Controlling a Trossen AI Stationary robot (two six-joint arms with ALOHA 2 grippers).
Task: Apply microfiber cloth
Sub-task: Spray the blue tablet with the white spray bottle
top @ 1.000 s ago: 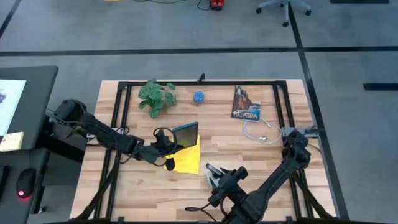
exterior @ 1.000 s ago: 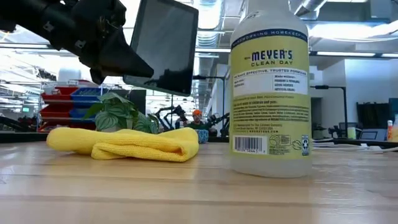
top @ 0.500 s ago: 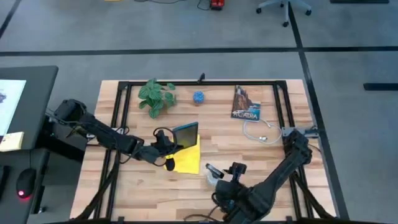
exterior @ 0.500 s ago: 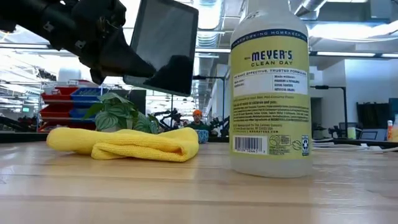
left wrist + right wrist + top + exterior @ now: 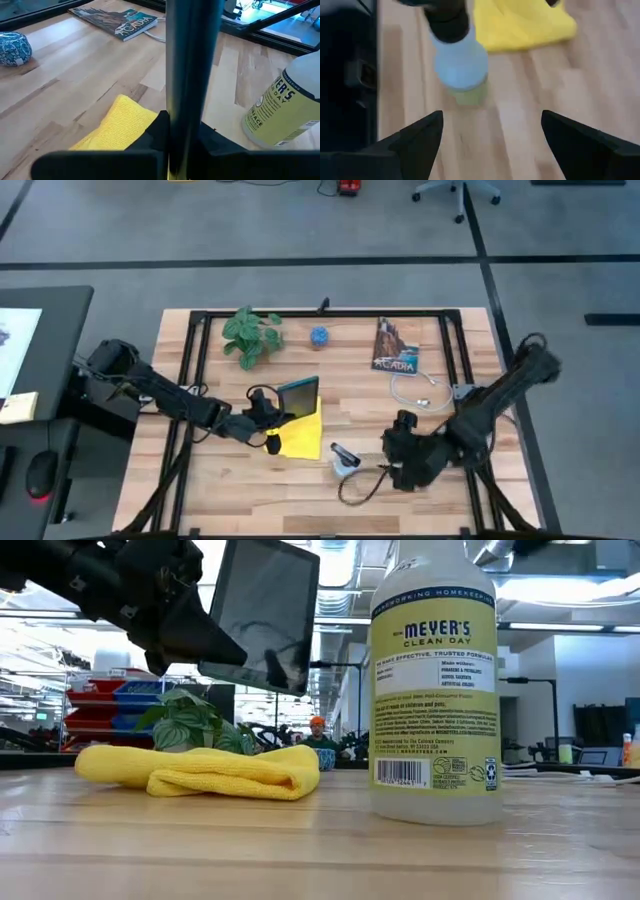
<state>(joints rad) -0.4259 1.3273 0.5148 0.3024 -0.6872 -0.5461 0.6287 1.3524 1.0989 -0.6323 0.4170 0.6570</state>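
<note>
Low view shows the microfiber cloth [image 5: 200, 771] bunched on the table [image 5: 320, 850], directly below the tablet [image 5: 262, 615] — which the left gripper [image 5: 262, 412] clamps by one edge and holds tilted in the air, screen exposed for wiping. Beside it stands the spray bottle [image 5: 434, 690]; the right gripper [image 5: 490, 132] hovers just past it, fingers spread wide — empty, seemingly free to fetch the cloth.

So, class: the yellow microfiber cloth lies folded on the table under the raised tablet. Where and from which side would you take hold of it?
Probably grip the microfiber cloth at its rolled, doubled fold facing the spray bottle; that thick edge gives the fingers something to pinch. Come from above on that side, since the left gripper holds the tablet tilted over the far part. The right gripper is open nearby.
</note>
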